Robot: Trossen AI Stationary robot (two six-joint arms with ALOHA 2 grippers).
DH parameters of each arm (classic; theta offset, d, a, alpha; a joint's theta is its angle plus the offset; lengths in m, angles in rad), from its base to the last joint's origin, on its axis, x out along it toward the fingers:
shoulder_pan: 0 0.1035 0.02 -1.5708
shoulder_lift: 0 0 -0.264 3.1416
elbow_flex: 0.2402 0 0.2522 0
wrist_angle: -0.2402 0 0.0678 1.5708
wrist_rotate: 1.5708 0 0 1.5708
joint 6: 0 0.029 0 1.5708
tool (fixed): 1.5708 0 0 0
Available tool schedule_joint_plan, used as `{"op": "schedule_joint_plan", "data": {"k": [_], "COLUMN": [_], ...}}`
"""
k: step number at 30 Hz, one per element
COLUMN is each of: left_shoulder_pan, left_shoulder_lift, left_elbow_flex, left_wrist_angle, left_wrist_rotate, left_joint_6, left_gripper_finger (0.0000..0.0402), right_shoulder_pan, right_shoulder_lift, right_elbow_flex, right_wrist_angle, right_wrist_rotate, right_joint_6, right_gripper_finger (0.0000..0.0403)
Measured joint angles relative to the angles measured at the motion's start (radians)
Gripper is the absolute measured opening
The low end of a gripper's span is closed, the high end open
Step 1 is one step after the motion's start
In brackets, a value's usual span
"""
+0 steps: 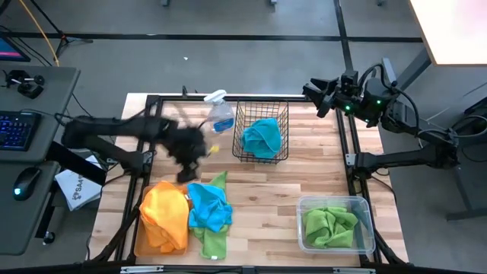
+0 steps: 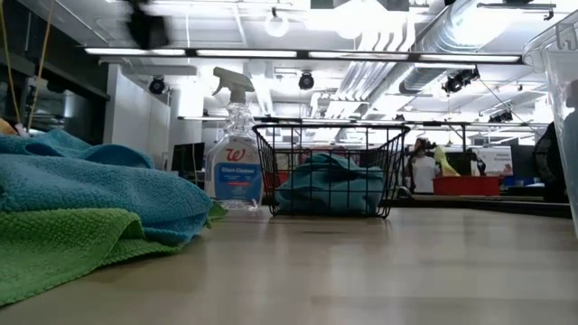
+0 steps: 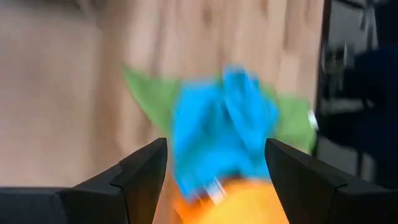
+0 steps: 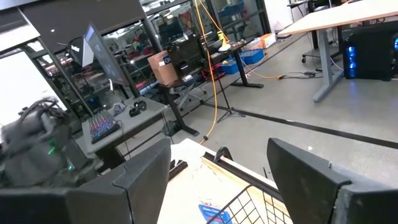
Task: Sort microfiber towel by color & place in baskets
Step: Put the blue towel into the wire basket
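- Nearest the low camera lies a lime green towel (image 2: 63,244) flat on the desk (image 2: 379,271), with a bright blue towel (image 2: 90,185) heaped on top of it.
- Taking the black wire basket (image 1: 261,131) as the landmark: it stands at the far middle of the desk and holds one blue towel (image 1: 262,137).
- The clear spray bottle (image 1: 220,114) stands just beside the basket, on the left arm's side.
- The left claw (image 1: 185,152) hangs over the desk on the spray-bottle side of the basket, nearer the front edge. Its fingers (image 3: 146,171) are spread apart and grasp nothing.
- In front of that claw, well apart from the basket, an orange towel (image 1: 165,215) sits on the flat orange-brown tray (image 1: 140,243); the bright blue towel touches it and overlies the green one.
- The clear plastic tub (image 1: 335,224) stands at the front of the desk on the basket's other side, holding green towels (image 1: 329,225).
- The right claw (image 1: 319,95) waits off the far corner beyond the basket, fingers apart and empty.
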Motion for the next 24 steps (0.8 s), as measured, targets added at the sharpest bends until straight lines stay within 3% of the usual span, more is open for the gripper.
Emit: {"op": "schedule_joint_plan", "data": {"k": [6, 12, 18, 24], "left_shoulder_pan": [-0.336, -0.572, -0.579, -0.441], "left_shoulder_lift": [-0.198, -0.174, -0.134, -0.068], "left_elbow_flex": [-0.222, -0.246, -0.246, -0.245], "left_wrist_angle": [-0.015, -0.036, -0.037, 0.1], "left_wrist_rotate": [-0.096, -0.252, -0.289, -0.344], "left_joint_6": [-0.372, -0.443, -0.411, -0.151], "left_gripper_finger": [0.0257, 0.0257, 0.0257, 0.0257], "right_shoulder_pan": [0.0, 0.0, -0.001, -0.001], "right_shoulder_lift": [0.0, 0.002, 0.002, 0.026], "right_elbow_flex": [0.0, 0.0, 0.0, 0.0], "right_wrist_angle": [-0.016, -0.016, -0.017, -0.023], "right_wrist_rotate": [0.0, 0.002, 0.019, 0.021], "right_joint_6": [-0.008, -0.024, -0.023, -0.022], "right_gripper_finger": [0.0263, 0.0263, 0.0263, 0.0263]}}
